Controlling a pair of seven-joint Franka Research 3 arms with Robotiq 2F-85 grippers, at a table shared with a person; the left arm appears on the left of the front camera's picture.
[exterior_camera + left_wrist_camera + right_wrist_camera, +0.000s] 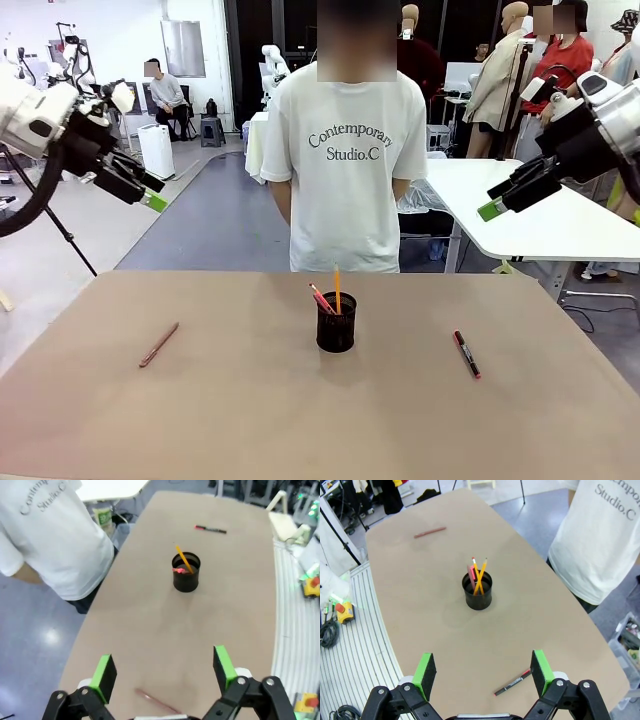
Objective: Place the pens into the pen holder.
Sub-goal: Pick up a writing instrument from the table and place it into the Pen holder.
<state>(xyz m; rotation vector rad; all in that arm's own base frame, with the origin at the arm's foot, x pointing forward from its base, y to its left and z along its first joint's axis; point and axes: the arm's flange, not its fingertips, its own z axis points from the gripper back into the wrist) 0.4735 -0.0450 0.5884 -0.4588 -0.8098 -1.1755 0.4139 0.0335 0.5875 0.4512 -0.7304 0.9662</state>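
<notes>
Crossing pencils (478, 582) stand in the pen holder (478, 600), right wrist view.

Front view: lower halves of the pencil (337, 288) and a red pen (322, 299) sunk out of sight inside the pen holder (336, 330). Hands of the person (345, 170) tucked behind the back, unseen. Left wrist view, bottom centre: lower end of the pinkish pen (154, 701) lost behind the base of the left gripper (162, 654); person cropped at the upper left edge. Right wrist view: print on the marker (512, 682) too small to read.
</notes>
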